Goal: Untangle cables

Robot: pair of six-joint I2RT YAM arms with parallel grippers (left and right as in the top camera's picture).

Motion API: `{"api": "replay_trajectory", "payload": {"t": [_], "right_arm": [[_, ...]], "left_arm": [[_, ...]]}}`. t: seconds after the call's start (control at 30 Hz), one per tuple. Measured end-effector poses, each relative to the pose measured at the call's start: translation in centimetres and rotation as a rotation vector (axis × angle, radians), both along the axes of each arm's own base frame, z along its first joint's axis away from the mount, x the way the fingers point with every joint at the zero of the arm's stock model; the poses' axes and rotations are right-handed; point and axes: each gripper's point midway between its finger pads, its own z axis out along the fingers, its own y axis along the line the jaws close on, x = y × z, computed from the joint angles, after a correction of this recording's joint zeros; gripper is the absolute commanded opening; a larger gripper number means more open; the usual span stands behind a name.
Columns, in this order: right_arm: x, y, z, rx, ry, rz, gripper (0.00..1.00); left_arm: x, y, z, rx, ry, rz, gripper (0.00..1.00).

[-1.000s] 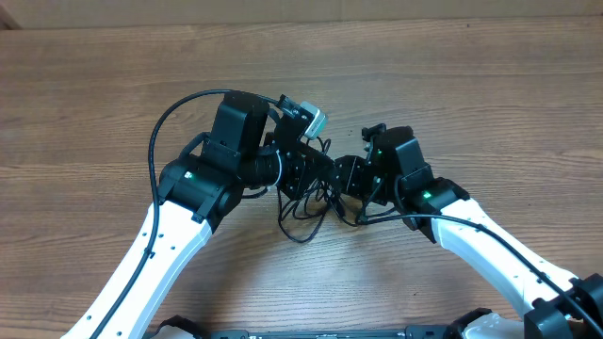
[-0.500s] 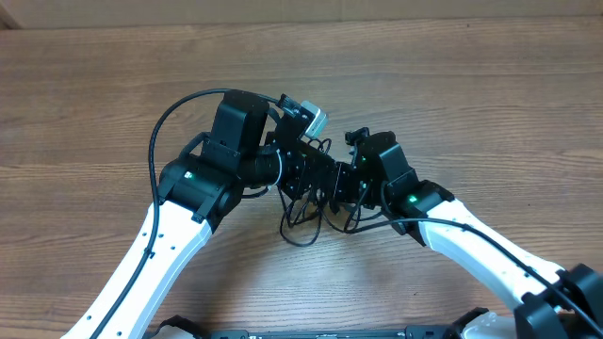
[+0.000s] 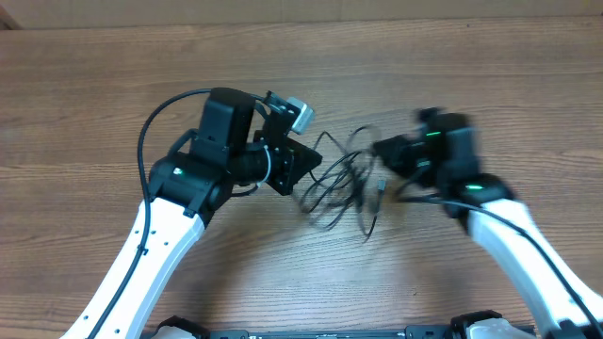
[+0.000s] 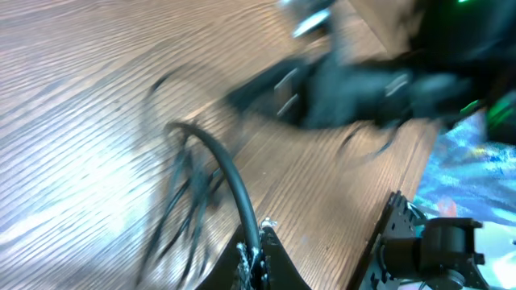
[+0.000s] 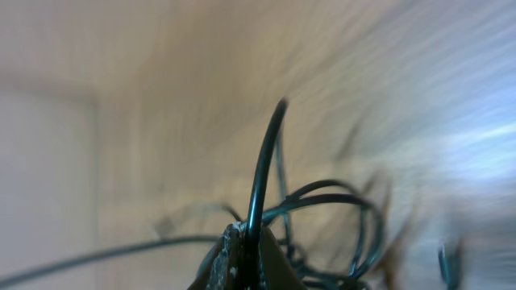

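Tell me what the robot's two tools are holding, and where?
The cables. The left tool and right tool each pinch a thin black cord along its length, not at a plug.

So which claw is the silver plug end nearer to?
The right claw, the blurred one: the silver plug shows just below it in the overhead view, while the left claw sits across the cable loops.
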Motion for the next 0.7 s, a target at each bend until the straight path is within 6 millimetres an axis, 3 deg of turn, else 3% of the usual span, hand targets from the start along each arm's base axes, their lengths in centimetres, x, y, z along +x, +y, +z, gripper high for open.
{"api": "replay_trajectory", "payload": {"t": [0.1, 0.4, 0.53, 0.7], "right_arm": [[1.1, -6.8, 1.9, -0.01, -0.05, -0.172, 0.04], [0.8, -19.7, 2.2, -0.044, -0.068, -0.482, 0.04], [-0.4, -24.7, 2.3, -0.072, -0.078, -0.603, 0.04], [-1.7, -27.7, 2.2, -0.078, -0.075, -0.674, 0.04]], "left_arm": [[0.7, 1.0, -0.1, 0.002, 0.006, 0.033, 0.04], [2.2, 3.9, -1.0, 0.057, 0.022, 0.144, 0.04], [4.4, 8.4, -2.3, 0.154, 0.025, 0.321, 0.04], [7.7, 15.5, -2.1, 0.181, 0.016, 0.6, 0.04]]}}
